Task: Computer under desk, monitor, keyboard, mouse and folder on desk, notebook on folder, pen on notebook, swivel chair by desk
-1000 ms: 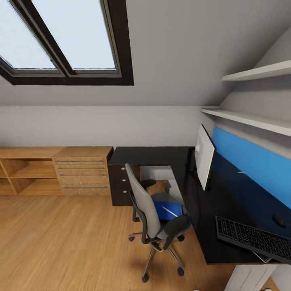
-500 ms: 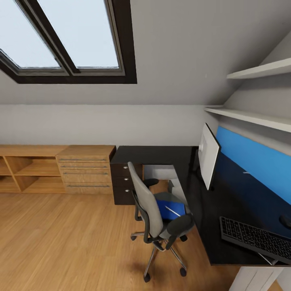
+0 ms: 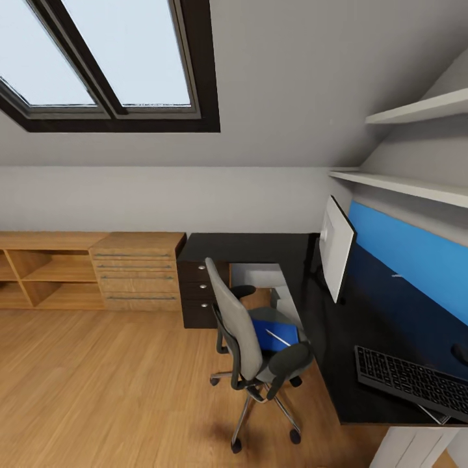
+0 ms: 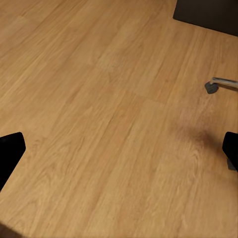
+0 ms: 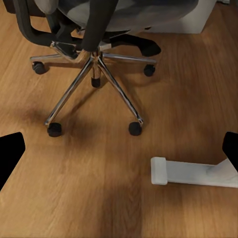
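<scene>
The grey swivel chair (image 3: 242, 338) stands on the wood floor at the inner corner of the black desk (image 3: 351, 338), its star base (image 5: 94, 74) below my right gripper (image 5: 119, 153). The blue folder (image 3: 285, 330) lies on the seat with the thin white pen (image 3: 278, 338) across it. On the desk, the monitor (image 3: 337, 257) stands edge-on before the blue back panel, with the keyboard (image 3: 413, 383) and the mouse (image 3: 461, 353) nearer. A silver-grey box, likely the computer (image 3: 278, 300), sits under the desk. I cannot make out the notebook. My left gripper (image 4: 119, 153) hangs open over bare floor, and the right is open too.
A light-wood shelf and drawer unit (image 3: 133, 270) lines the far wall, beside black desk drawers (image 3: 198, 289). White wall shelves (image 3: 416, 188) hang above the desk. A white desk foot (image 5: 193, 172) lies on the floor near the chair's castors. Open floor spreads to the chair's left.
The head camera turned a little, so everything sits slightly further right in the picture. Nothing in the room has moved.
</scene>
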Tool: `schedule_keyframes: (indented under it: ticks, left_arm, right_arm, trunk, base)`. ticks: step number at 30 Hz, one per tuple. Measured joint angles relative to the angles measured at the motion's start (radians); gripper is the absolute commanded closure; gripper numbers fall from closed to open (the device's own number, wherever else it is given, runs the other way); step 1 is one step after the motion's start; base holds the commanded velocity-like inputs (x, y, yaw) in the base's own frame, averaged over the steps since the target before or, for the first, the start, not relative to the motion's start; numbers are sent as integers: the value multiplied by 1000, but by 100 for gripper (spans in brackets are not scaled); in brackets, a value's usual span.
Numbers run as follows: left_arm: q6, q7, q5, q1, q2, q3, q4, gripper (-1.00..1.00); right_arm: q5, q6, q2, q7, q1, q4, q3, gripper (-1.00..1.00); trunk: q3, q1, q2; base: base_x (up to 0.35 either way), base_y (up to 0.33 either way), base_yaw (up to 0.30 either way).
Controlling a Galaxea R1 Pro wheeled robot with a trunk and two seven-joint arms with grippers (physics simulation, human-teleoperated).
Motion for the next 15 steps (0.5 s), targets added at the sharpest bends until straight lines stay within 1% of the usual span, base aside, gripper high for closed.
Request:
schedule_keyframes:
  ticks: [14, 15]
  left_arm:
    - [0, 2, 1, 0, -3, -1, -2, -100]
    - [0, 2, 1, 0, -3, -1, -2, -100]
  right_arm:
    - [1, 4, -1, 0, 0, 1, 0, -100]
    - [1, 4, -1, 0, 0, 1, 0, -100]
  trunk:
    - [-44, 54, -98]
    - [-47, 58, -105]
  base:
    - [0, 0, 0]
    - [0, 126, 0]
